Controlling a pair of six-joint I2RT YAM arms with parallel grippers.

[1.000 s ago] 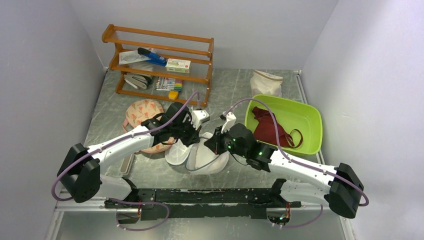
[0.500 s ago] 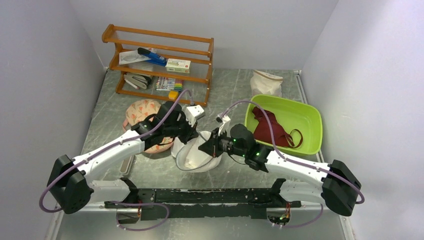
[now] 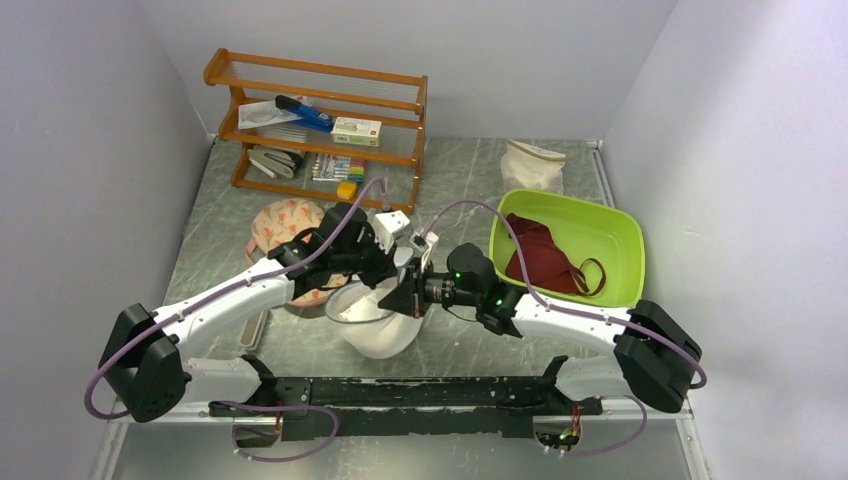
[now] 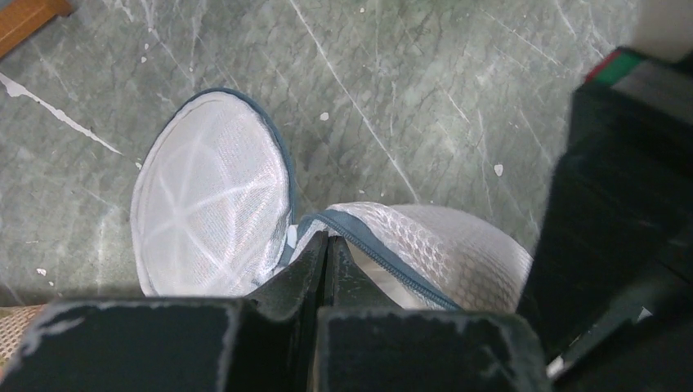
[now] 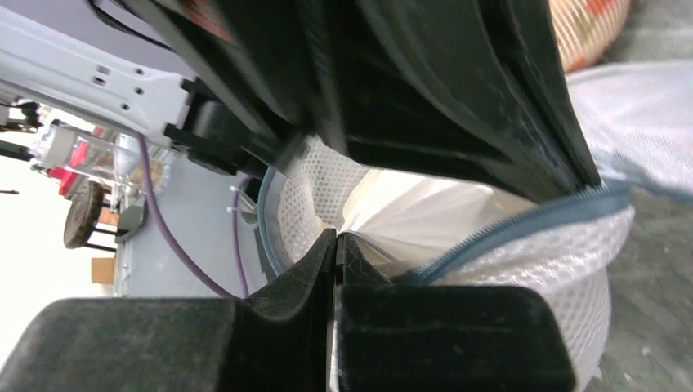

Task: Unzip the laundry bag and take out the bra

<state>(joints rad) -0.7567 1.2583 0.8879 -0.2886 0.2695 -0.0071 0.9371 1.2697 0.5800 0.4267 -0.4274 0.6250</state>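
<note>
Nothing written can be read in any of the views. The small box [image 3: 356,131] on the wooden shelf [image 3: 318,72] carries some print, but it is too small to make out. The row of coloured pens [image 3: 338,167] one level lower shows no legible marking either.

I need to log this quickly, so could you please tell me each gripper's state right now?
Left gripper: closed on the zippered rim of the laundry bag.
Right gripper: closed on the laundry bag's rim as well.

The laundry bag [image 3: 378,335] hangs open, shifting left.
</note>
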